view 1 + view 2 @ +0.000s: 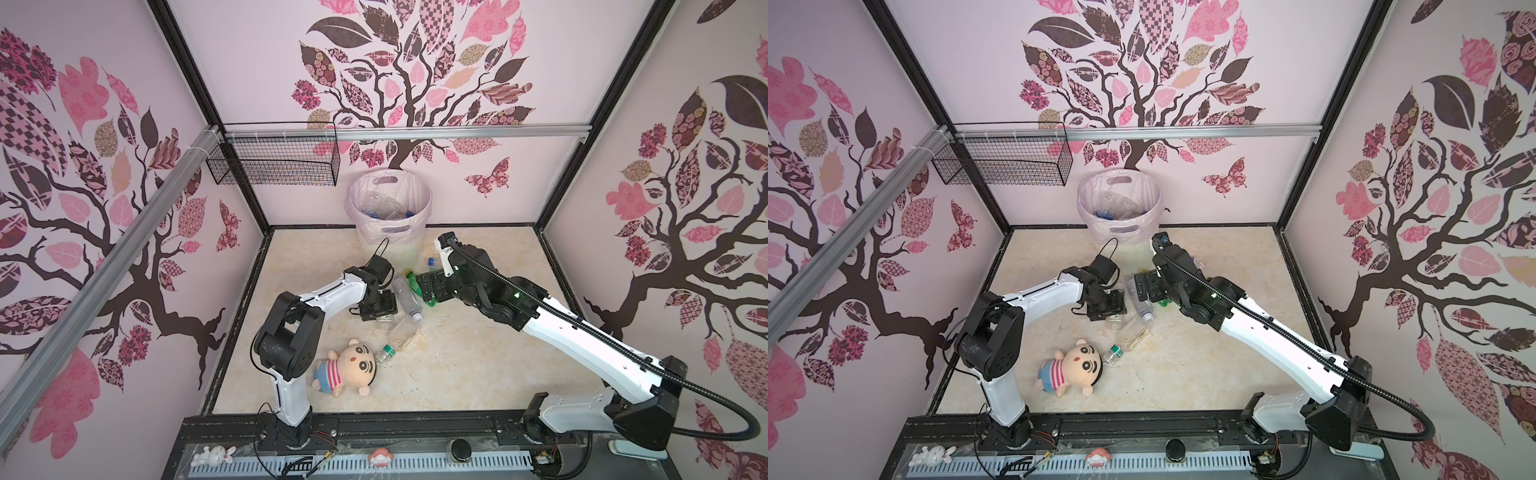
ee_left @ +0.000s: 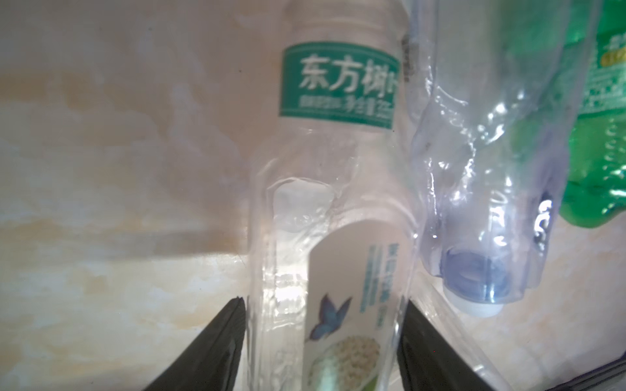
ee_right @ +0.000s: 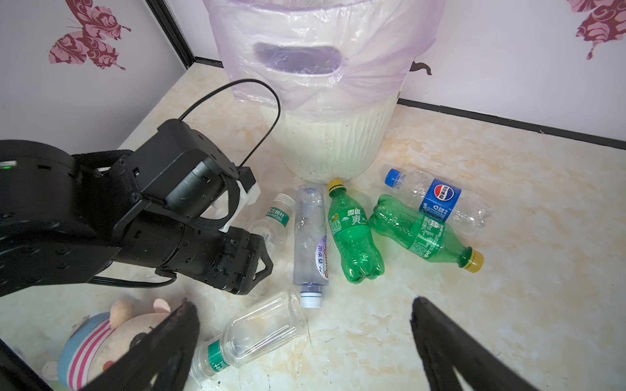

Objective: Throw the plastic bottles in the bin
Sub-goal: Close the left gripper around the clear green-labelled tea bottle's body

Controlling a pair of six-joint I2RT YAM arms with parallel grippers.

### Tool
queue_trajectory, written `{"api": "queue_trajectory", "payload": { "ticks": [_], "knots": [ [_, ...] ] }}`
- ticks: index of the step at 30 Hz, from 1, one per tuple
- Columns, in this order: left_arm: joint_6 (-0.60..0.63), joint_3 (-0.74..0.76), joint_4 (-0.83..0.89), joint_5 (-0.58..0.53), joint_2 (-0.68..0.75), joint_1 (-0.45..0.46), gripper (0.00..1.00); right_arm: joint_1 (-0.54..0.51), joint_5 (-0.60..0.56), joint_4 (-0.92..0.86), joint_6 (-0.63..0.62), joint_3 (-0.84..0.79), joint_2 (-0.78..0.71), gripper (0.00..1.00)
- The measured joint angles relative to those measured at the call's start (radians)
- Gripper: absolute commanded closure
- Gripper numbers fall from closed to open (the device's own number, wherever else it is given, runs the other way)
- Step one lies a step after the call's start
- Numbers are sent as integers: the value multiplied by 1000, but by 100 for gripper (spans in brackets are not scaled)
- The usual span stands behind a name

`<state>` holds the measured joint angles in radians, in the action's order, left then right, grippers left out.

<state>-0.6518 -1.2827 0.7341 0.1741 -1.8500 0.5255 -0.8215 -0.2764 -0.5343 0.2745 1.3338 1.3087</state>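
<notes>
My left gripper (image 2: 325,300) is down on the floor, its two fingers pressed on either side of a clear bottle with a green-white label (image 2: 338,91), which also shows in the right wrist view (image 3: 274,220). Beside it lie a clear bottle with a blue-white cap (image 3: 310,243), two green bottles (image 3: 354,237) (image 3: 420,233) and a blue-labelled one (image 3: 440,203). My right gripper (image 3: 303,303) hangs open above the floor, with the green bottles below it. The bin (image 1: 392,245) stands at the back wall with several bottles inside.
A plush doll (image 1: 349,368) in a striped shirt lies near the front, beside the left arm. A black wire basket (image 1: 274,162) hangs on the back rail at the left. The two grippers (image 1: 384,318) (image 1: 428,286) are close together over the bottle cluster.
</notes>
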Motion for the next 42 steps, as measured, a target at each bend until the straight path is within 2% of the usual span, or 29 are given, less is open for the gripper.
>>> {"api": "queue_trajectory", "payload": {
  "ticks": [10,15,24,30,35,39,42],
  "knots": [
    [24,2,0,-14,3,1,47,0,0,-1,-5,0,0,0],
    [39,17,-12,-18,14,1,49,1,1,-1,-4,0,0,0],
    [59,24,-15,-46,21,4,45,7,10,-1,10,0,0,0],
    [79,24,-15,-66,19,5,37,11,12,-1,18,-1,0,0],
    [95,24,-15,-72,16,6,39,16,12,-1,18,-6,0,0],
    [103,24,-15,-82,16,6,33,20,13,-1,20,-7,0,0],
    [106,24,-11,-105,0,5,33,24,19,0,23,-10,0,0]
  ]
}}
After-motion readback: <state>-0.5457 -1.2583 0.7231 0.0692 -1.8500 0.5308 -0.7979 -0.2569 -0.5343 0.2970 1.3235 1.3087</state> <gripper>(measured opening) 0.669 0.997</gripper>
